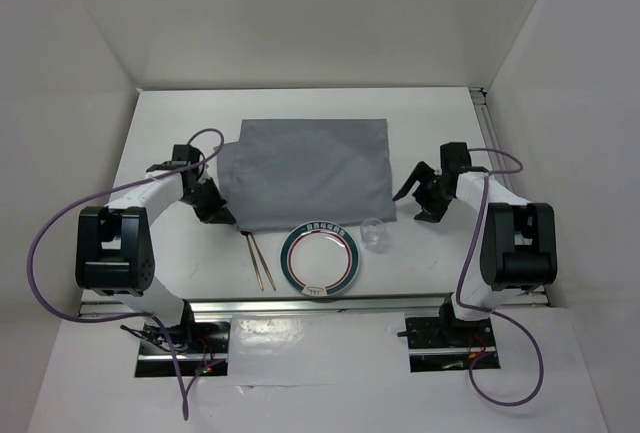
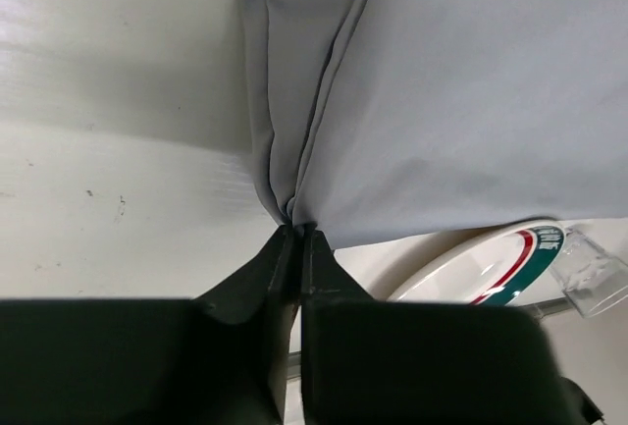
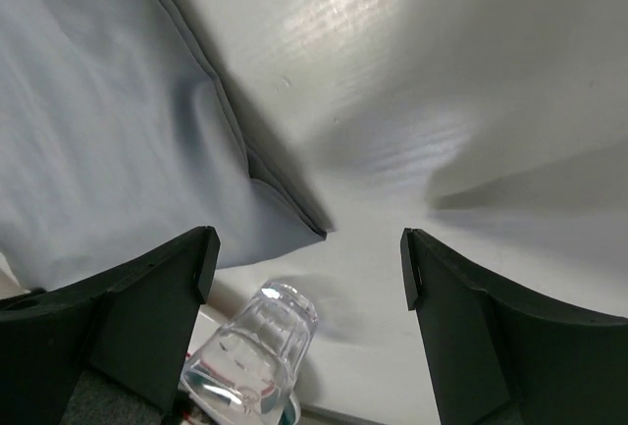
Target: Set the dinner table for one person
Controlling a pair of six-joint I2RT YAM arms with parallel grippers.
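The white dinner table [image 1: 180, 123] holds a grey cloth mat [image 1: 305, 168] lying flat at its middle. My left gripper [image 1: 225, 220] is shut on the mat's near left corner, and the cloth bunches into a fold at the fingertips [image 2: 296, 232]. My right gripper [image 1: 410, 206] is open and empty just off the mat's near right corner [image 3: 319, 232], close above the table. A clear glass [image 1: 373, 234] stands below it, near its left finger [image 3: 257, 346]. A white plate with a green and red rim [image 1: 320, 259] lies near the front edge. A pair of chopsticks [image 1: 260, 261] lies left of the plate.
White walls enclose the table on three sides. A metal rail [image 1: 320, 303] runs along the near edge. Purple cables [image 1: 40, 253] loop off both arms. The plate [image 2: 491, 268] and glass [image 2: 589, 283] show just beyond the mat's near edge in the left wrist view.
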